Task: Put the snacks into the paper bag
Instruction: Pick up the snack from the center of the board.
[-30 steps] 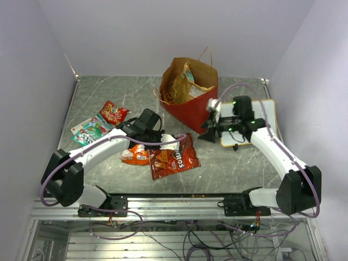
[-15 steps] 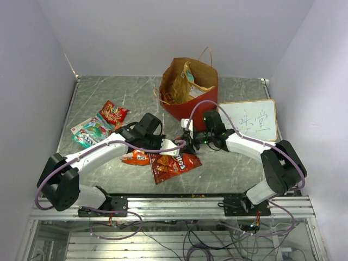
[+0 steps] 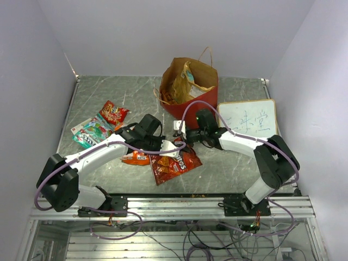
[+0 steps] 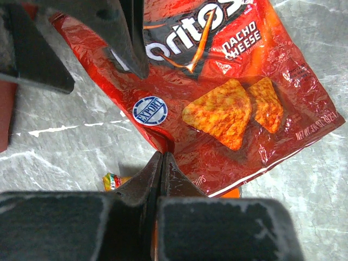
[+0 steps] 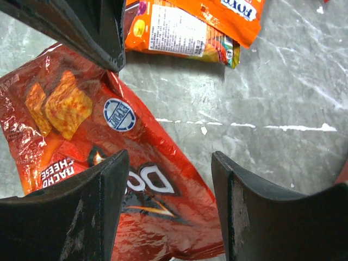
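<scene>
A red Doritos chip bag [image 3: 175, 163] lies on the table in front of the arms. My left gripper [image 4: 161, 157] is shut on its creased side edge [image 3: 173, 148]. My right gripper [image 5: 168, 157] is open and hovers over the bag's logo end [image 5: 81, 136], one finger above the packet and one above bare table [image 3: 179, 130]. The red paper bag [image 3: 194, 113] stands upright behind, with several snacks inside. An orange packet [image 3: 135, 157] lies beside the chip bag, partly under my left arm. A red packet [image 3: 113, 113] and a teal-white pack [image 3: 89, 132] lie at the left.
A wood-framed whiteboard [image 3: 249, 120] lies flat at the right, next to the paper bag. The paper bag's twisted handle [image 3: 206, 51] sticks up at the back. Purple walls close in the table on three sides.
My right arm has swung left from beside the whiteboard to over the chip bag, its jaws a touch wider. My left gripper has stayed shut on the bag's edge.
</scene>
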Motion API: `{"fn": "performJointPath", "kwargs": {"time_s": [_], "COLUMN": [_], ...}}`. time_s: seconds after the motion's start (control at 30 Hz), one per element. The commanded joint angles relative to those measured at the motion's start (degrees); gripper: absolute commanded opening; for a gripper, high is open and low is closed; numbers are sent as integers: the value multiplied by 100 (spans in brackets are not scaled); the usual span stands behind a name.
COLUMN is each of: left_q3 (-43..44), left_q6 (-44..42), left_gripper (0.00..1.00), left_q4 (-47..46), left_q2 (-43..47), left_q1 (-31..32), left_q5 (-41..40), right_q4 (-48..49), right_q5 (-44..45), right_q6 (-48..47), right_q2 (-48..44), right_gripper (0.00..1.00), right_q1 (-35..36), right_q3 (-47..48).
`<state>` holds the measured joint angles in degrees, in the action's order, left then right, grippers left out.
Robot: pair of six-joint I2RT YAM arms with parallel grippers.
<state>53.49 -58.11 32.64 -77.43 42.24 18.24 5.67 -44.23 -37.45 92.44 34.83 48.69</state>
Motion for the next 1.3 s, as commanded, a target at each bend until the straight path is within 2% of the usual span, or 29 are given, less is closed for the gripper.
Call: {"fn": "performJointPath", "kwargs": {"time_s": [0.0,0.3,0.47,0.57,0.8,0.83,0.87,0.93,0.97,1.13,1.27], "left_q3": [-6,2,-27,-41,-35,-12,10,24,21,148,465], "left_q6": [-103,-121,-139,-155,-99,-64,-24,144,245,641,998], "left_gripper": [7,7,7,7,7,8,14,32,37,48,52], "left_q4": [-45,-49,-56,-52,14,48,82,83,37,-55,67], "left_q2": [128,118,148,165,220,255,291,403,473,835,1037], "left_q1": [58,78,80,80,80,79,76,74,54,-355,-887], "left_q5": [65,11,-60,-112,-271,-306,-341,-467,-545,-377,-421], "right_q4": [-105,-1163,-1504,-1770,-2183,-2283,-2370,-2492,-2525,-2641,-2806], "right_q5": [74,-85,-147,-112,-33,-34,-33,-1,11,178,345], "right_q6": [-315,-801,-949,-1043,-1032,-1028,-1023,-1010,-987,-768,-579], "right_q2": [164,646,737,766,494,435,368,203,109,-323,-815], "right_gripper": [62,61,55,45,9,4,0,0,0,0,0], "right_q1": [102,256,308,338,336,332,334,334,332,323,327], "right_q3": [291,828,873,1064,1230,1259,1273,1228,1180,1013,1045]}}
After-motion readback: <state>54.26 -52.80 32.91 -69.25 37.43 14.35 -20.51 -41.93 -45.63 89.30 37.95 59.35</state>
